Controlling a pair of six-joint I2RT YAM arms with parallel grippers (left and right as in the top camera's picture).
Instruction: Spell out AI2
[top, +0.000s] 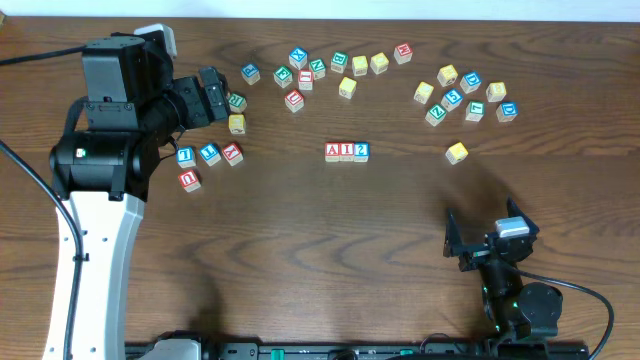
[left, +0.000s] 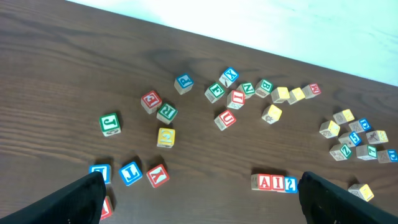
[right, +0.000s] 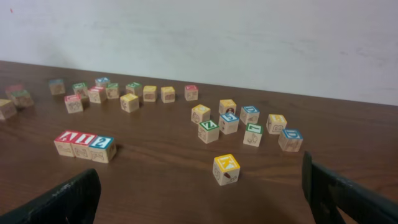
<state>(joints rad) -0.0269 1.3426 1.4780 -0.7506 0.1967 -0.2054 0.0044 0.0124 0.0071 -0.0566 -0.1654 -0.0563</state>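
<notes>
Closest to the overhead lens is the left arm (top: 98, 235), a big white link with black joints on top. Its left hand (left: 202, 186) is spread wide with nothing between the fingers (left: 81, 199), held up off the tabletop (top: 300, 250). Right by the finger on the left of the wrist view sits a little blue-blue-red row (left: 130, 173). A bit further out from the hand there's a green J block (left: 110, 123) and a plain yellow block (left: 165, 137). Well ahead of the hand a loose bunch (top: 318, 68) of blocks is strung along the far side. Now the good part: the A block (top: 332, 151), I block (top: 347, 151) and 2 block (top: 361, 151) sit touching in a straight line mid-tabletop, reading AI2. From the left hand they're just in front of the finger on the right of its view. Further right a yellow K block (right: 226, 169) stands alone, with the right cluster (top: 452, 98) beyond it. The right hand (right: 200, 174) is also spread and empty. The K block is out in front between its fingers, and the AI2 line is ahead toward its left finger.
</notes>
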